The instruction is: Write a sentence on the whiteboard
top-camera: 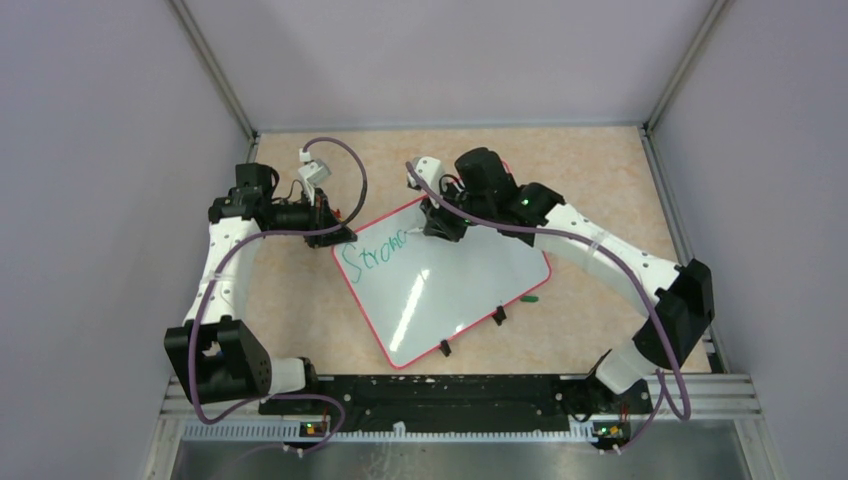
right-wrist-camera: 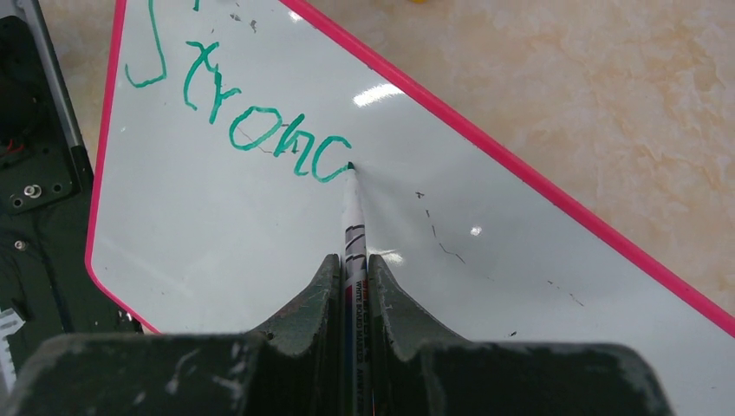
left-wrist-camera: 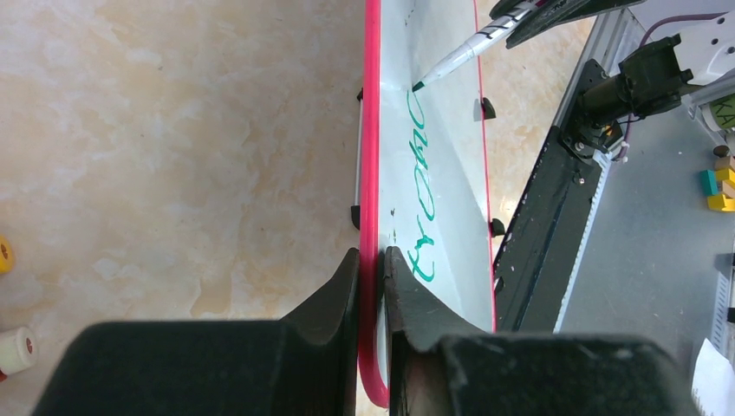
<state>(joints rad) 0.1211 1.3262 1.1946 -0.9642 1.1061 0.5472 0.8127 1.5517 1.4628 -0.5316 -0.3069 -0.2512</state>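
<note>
Status: right gripper [right-wrist-camera: 353, 264] is clamped on the marker [right-wrist-camera: 354, 217], barrel pinched between the fingers, tip down on the whiteboard [right-wrist-camera: 260, 251]. Other side: left gripper [left-wrist-camera: 371, 260] is closed on the board's pink rim, at the corner where the writing starts, pinning it. Board is held tilted and skewed above the tabletop [top-camera: 600, 200], between both arms. The sentence [right-wrist-camera: 260, 121] reads "Stronc". The tip sits at the top of that last open curve, which I take for a half-made g. Most of the text is not yet written, I reckon.

Risks:
- Pen load pushes sideways on the board. The left hold is one thin rim pinch, so the board could pivot about it and skew the line.
- Marker is held on a narrow patch. It may slide or rotate in the grip, and strokes would go faint or dig in.
- Line runs along the far rim toward the corner under my right arm. Room looks short, so letters could run off unless I wrap to a second line.
</note>
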